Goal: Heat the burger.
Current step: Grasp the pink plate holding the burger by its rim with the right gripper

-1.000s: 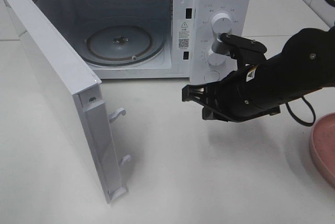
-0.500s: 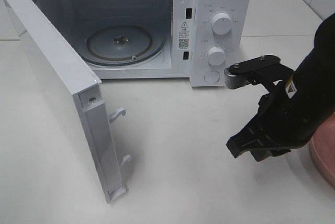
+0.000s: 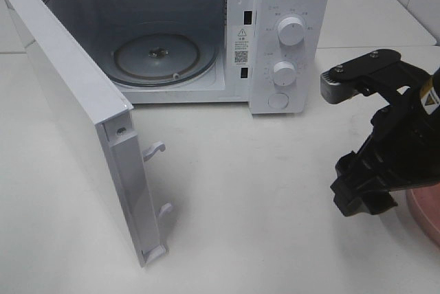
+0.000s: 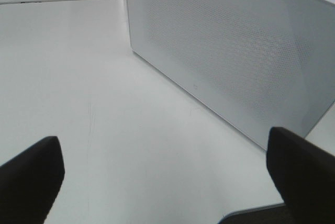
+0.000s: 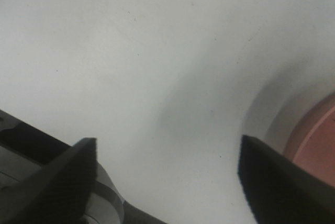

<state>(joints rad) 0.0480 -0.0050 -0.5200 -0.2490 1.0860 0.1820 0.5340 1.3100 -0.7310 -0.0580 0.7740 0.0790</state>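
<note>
The burger is out of view in every frame. My right gripper (image 3: 364,194) hangs open and empty over the white table, just left of the pink plate (image 3: 426,201). In the right wrist view its fingers (image 5: 63,177) stand wide apart over bare table, with the plate's rim (image 5: 316,145) beside one finger. My left gripper (image 4: 165,182) is open and empty, low over the table beside a white dotted panel of the microwave (image 4: 235,51). It does not show in the exterior view.
The white microwave (image 3: 289,5) stands at the back with its door (image 3: 75,115) swung wide open toward the front left. Its glass turntable (image 3: 157,57) holds nothing. Two knobs (image 3: 290,31) are on its right panel.
My right arm has swung right, away from the microwave's front, and now points down beside the pink plate. The microwave and its door have not moved.
</note>
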